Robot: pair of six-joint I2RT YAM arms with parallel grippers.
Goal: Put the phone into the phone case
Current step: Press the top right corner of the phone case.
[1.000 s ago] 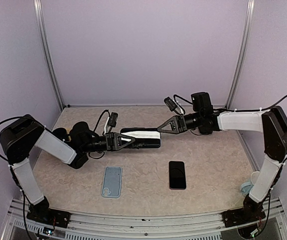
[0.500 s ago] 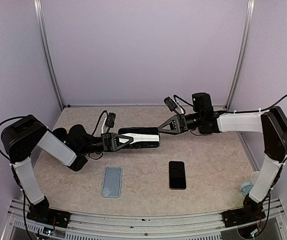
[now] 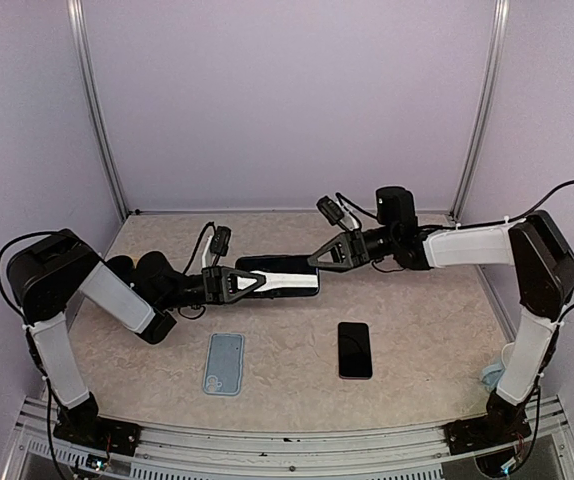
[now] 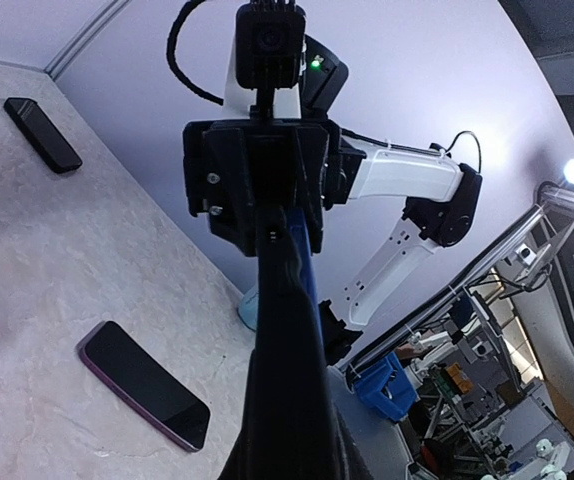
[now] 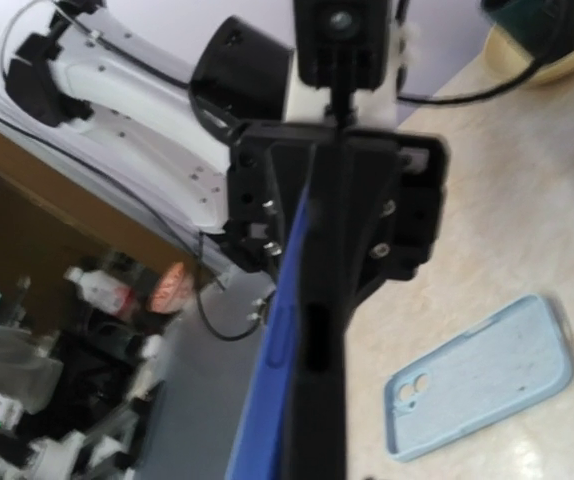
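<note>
L hand [image 3: 263, 281]: phone [image 3: 295, 277] lengthwise L-R

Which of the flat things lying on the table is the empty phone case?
Look at the near half of the marbled table. Two flat things lie there, apart from each other, and the phone case is the left one. It is pale blue with a camera cut-out in one corner, whereas the phone to its right is glossy black.
</note>
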